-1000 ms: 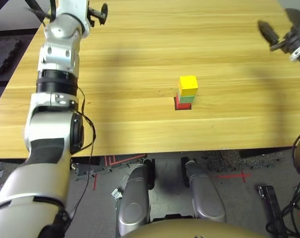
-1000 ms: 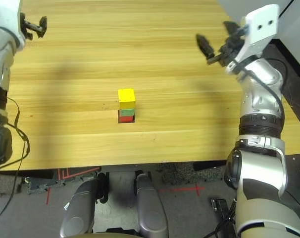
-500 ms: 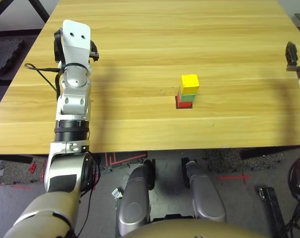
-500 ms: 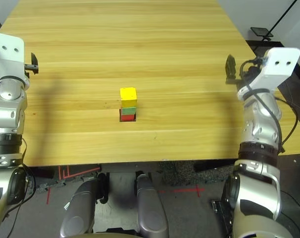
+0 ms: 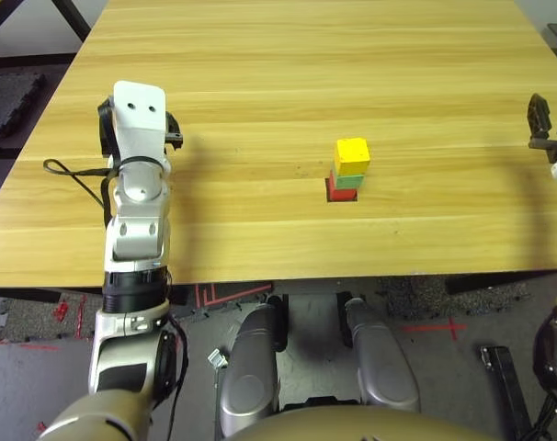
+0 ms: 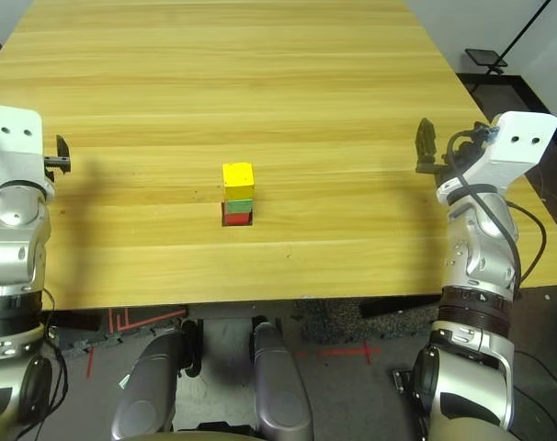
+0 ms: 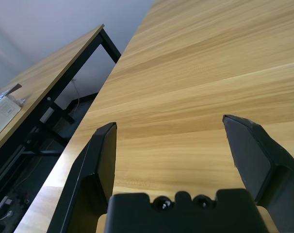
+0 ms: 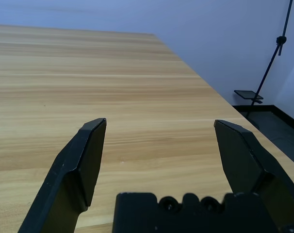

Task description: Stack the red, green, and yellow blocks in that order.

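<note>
Three blocks stand in one stack near the middle of the wooden table (image 5: 260, 83): the red block (image 5: 338, 192) at the bottom, the green block (image 5: 346, 180) on it, the yellow block (image 5: 352, 154) on top. My left gripper (image 7: 170, 136) is far to the stack's left, over the table's left side, open with nothing between its fingers. My right gripper (image 8: 159, 130) is far to the stack's right near the table's right edge, open and empty as well. Neither gripper touches the stack.
A second wooden table (image 7: 50, 63) with black legs stands beyond the table's left side. A black stand (image 8: 270, 63) rises off the far right. The table's front edge (image 5: 288, 276) runs just ahead of my body.
Both arms have drawn back from the far part of the table toward the near side edges. The stack has not moved. Both grippers stayed open.
</note>
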Robot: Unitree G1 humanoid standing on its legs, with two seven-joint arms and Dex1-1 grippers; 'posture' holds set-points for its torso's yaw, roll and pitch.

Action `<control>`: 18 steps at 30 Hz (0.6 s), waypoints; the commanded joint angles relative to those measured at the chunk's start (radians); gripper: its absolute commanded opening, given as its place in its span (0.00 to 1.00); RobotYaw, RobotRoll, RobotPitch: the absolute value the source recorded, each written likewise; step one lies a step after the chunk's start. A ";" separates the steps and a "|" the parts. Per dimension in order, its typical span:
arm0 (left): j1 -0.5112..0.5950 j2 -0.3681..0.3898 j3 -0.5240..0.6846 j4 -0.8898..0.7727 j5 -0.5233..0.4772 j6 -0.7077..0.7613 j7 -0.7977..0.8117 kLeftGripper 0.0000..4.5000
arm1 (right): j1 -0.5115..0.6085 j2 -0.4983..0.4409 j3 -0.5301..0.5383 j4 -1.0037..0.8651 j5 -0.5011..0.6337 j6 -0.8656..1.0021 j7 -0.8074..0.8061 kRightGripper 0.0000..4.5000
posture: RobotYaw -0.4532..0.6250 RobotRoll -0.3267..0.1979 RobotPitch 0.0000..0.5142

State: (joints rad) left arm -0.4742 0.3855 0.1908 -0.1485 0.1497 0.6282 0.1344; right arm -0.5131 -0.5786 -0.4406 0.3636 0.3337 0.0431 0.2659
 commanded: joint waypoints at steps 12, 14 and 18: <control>0.007 -0.032 -0.019 0.017 0.010 -0.007 -0.020 0.99 | 0.088 0.013 -0.034 -0.097 0.013 0.041 -0.024 1.00 | 0.55 0.83 0.59; 0.005 -0.027 -0.012 0.018 0.011 -0.011 -0.020 0.99 | 0.076 0.009 -0.033 -0.090 0.014 0.043 -0.021 1.00 | 0.56 0.83 0.57; 0.011 -0.022 0.001 0.044 0.015 -0.040 -0.004 0.99 | 0.027 0.011 -0.019 -0.029 0.004 0.018 -0.012 1.00 | 0.57 0.83 0.55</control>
State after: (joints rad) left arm -0.4708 0.3599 0.1813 -0.1270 0.1506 0.6010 0.1227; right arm -0.4822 -0.5575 -0.4521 0.3060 0.3362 0.0695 0.2486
